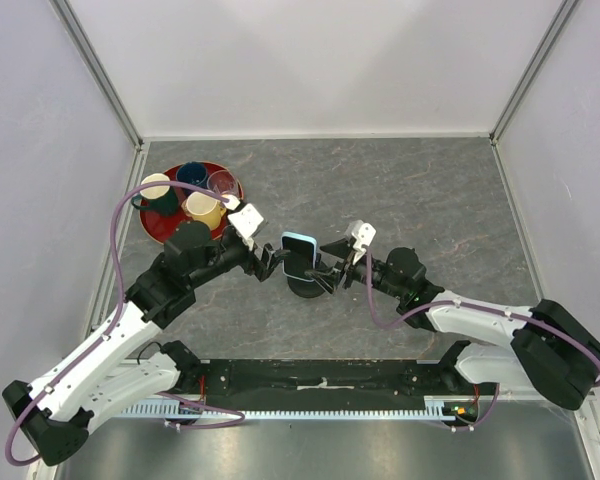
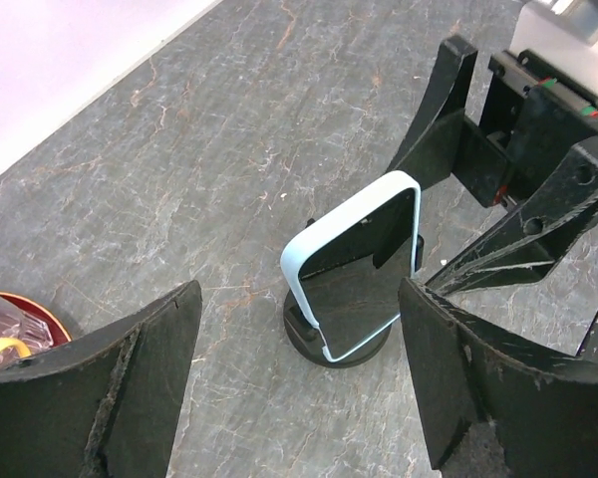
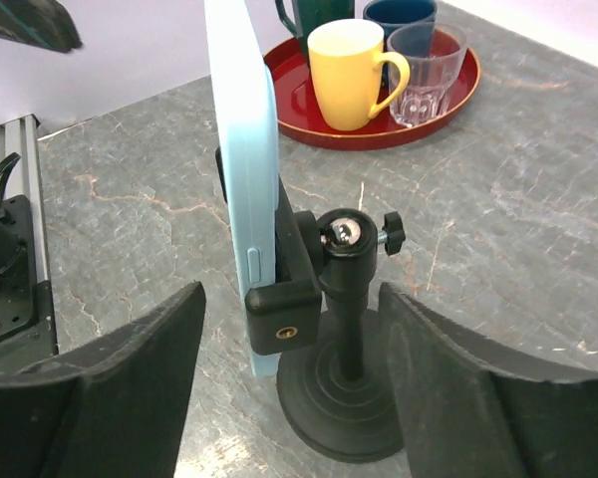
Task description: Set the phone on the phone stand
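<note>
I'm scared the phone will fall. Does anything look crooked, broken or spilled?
Nothing stands out. The phone sits in the clamp of the phone stand, no cracks showing. The left gripper and right gripper hang open on either side, not touching it. The cups stand upright on the red tray.

white arm links (image 1: 100,350), black joints (image 1: 190,245), looping lilac cables (image 1: 120,225), scuffed black wedge fingers (image 2: 130,388)

The phone (image 1: 300,255) is clamped upright on the phone stand (image 1: 305,287) in the middle of the worktop (image 1: 400,190). It is flanked by the left tool (image 1: 272,262) and the right tool (image 1: 334,266), and a tray (image 1: 155,228) is set behind, to the left.
</note>
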Robot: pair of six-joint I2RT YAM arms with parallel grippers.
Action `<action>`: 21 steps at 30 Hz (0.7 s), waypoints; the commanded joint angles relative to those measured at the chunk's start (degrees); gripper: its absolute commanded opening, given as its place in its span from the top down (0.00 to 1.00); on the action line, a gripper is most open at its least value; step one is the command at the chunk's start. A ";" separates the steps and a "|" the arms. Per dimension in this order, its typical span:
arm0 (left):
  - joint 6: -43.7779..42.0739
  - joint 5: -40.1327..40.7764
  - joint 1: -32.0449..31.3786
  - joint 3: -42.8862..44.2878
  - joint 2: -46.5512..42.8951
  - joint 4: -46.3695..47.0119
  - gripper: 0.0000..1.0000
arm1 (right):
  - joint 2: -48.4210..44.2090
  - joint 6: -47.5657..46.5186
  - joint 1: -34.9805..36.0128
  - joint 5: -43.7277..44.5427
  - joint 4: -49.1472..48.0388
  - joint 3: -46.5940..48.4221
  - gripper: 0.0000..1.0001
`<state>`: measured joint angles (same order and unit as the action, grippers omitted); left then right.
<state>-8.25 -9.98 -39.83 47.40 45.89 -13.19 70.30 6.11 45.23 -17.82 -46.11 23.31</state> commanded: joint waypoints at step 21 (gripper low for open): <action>1.92 -2.06 0.20 0.50 0.96 1.68 0.16 | 4.14 -3.73 -0.06 -1.86 -0.22 6.22 0.32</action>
<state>-8.14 -10.70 -39.83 47.40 46.48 -13.19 74.11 3.75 45.21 -18.61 -45.36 26.85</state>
